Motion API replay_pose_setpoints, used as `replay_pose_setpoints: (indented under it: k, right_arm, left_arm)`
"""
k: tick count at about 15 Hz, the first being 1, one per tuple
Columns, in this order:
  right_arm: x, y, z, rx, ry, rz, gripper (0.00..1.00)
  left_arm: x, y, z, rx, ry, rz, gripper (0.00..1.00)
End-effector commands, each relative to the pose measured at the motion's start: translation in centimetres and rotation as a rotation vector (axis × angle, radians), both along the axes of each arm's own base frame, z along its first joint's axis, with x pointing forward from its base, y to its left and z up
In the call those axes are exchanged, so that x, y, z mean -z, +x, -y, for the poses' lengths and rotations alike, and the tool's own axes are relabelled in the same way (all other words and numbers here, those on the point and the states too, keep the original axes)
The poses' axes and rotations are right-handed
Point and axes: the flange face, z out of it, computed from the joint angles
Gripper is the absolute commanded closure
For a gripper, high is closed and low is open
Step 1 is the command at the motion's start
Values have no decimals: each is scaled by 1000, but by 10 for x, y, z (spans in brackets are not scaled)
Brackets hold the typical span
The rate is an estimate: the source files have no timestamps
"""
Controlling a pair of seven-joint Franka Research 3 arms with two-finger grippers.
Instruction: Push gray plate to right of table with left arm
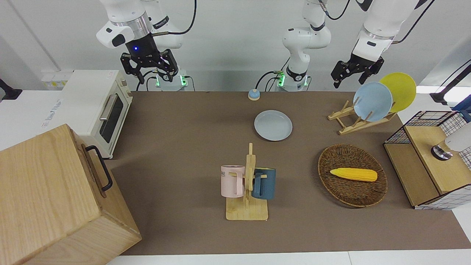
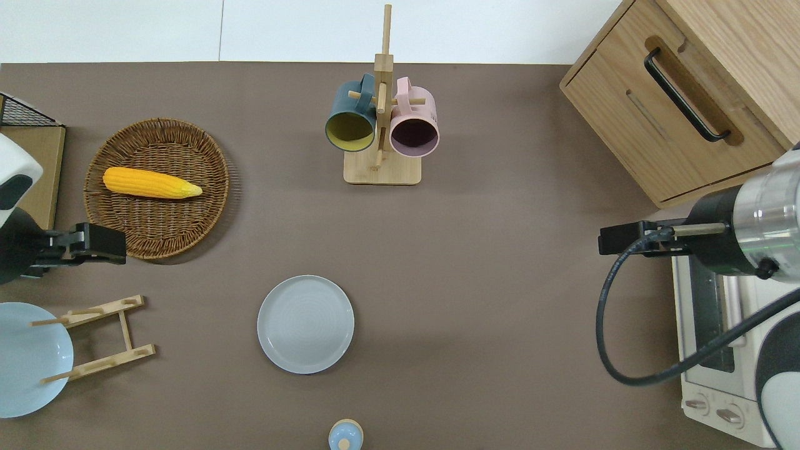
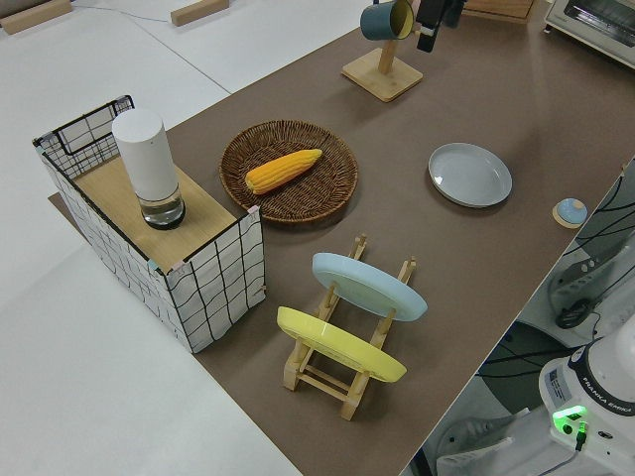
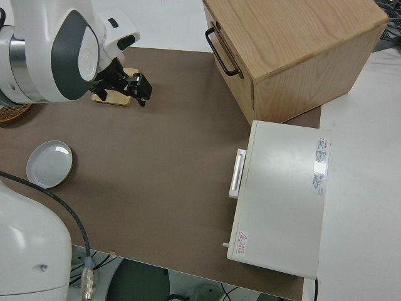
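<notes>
The gray plate (image 1: 273, 125) lies flat on the brown table (image 1: 184, 147), near the middle and on the side nearer to the robots. It also shows in the overhead view (image 2: 305, 324), the left side view (image 3: 470, 175) and the right side view (image 4: 49, 164). My left gripper (image 1: 351, 78) is up in the air, open and empty. In the overhead view it (image 2: 119, 244) is over the table between the wicker basket and the plate rack, well apart from the gray plate. My right arm is parked, its gripper (image 1: 149, 71) open.
A wicker basket (image 2: 156, 231) holds a corn cob (image 2: 150, 182). A wooden plate rack (image 1: 349, 123) carries a sky-blue plate (image 1: 372, 101) and a yellow plate (image 1: 401, 90). A mug tree (image 2: 381, 125) stands farther out. A toaster oven (image 1: 97, 108), a wooden cabinet (image 1: 48, 195), a wire crate (image 1: 430, 162) and a small blue knob (image 1: 254, 95) also stand here.
</notes>
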Motion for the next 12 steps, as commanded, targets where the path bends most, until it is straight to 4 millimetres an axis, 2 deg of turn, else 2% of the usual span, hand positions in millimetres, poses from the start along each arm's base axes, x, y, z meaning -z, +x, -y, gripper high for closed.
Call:
replay_pose_setpoints:
  k: [1,12]
  right_arm:
    - [-3,1,0,2,18,0,5]
    - [-3,1,0,2,18,0,7]
  left_arm:
    - [-6,-4,-1,8,-8,0,7]
    - [-6,-3,-1,-5,-19,7,7]
